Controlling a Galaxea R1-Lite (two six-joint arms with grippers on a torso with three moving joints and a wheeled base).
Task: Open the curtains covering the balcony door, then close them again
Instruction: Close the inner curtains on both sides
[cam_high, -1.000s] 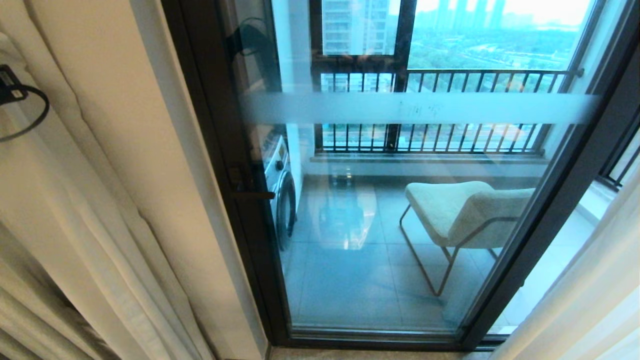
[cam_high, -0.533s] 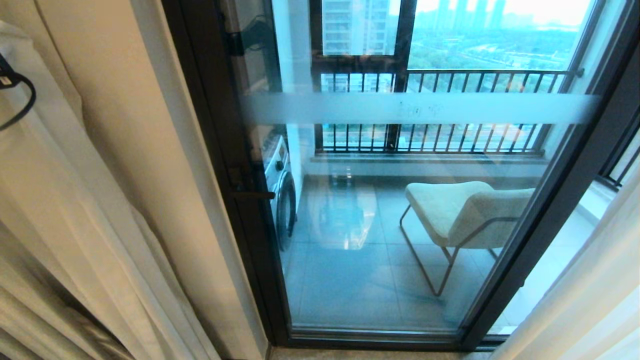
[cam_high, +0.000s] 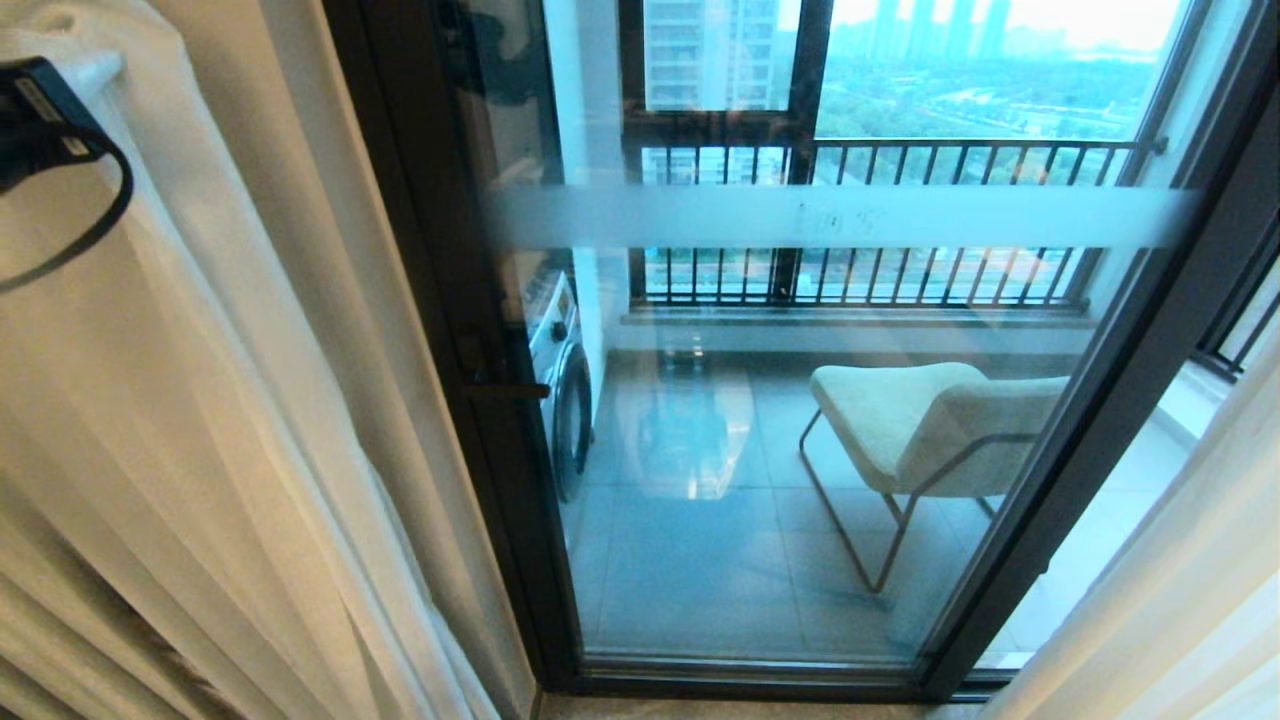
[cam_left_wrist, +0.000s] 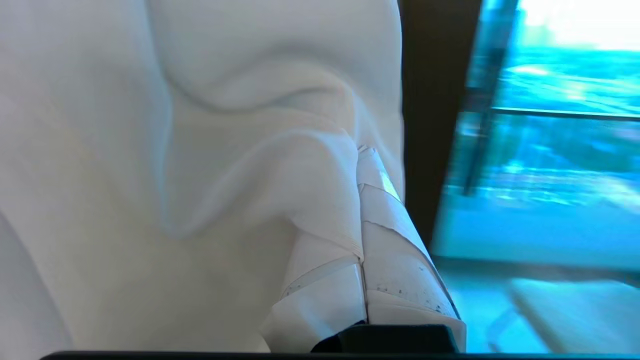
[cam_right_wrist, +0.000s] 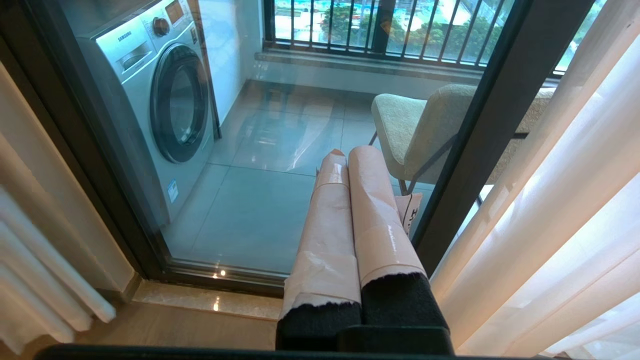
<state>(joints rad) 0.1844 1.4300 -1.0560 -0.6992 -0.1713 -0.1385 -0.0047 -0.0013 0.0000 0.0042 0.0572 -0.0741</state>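
Note:
The balcony door (cam_high: 800, 450) stands uncovered, a dark frame around glass with a frosted band (cam_high: 840, 215). The beige curtains (cam_high: 200, 400) hang bunched at its left, and a white sheer (cam_high: 1180, 580) hangs at the right edge. Only the black wrist (cam_high: 45, 110) of my left arm and its cable show at the upper left, against the beige folds. In the left wrist view my left gripper (cam_left_wrist: 359, 150) is shut, with pale curtain fabric (cam_left_wrist: 225, 175) pinched in the seam between its fingers and draped over one finger. My right gripper (cam_right_wrist: 345, 152) is shut and empty, low before the door's bottom rail.
Behind the glass stand a washing machine (cam_right_wrist: 160, 95) at the left and a cream chair (cam_high: 930, 420) at the right, with a black railing (cam_high: 880, 275) beyond. A dark handle (cam_high: 500, 388) sits on the door's left frame. A stone sill (cam_right_wrist: 200, 300) runs below the door.
My left wrist has risen and come rightward toward the door, and the curtain folds around it have shifted with it. The right arm and the view have not moved.

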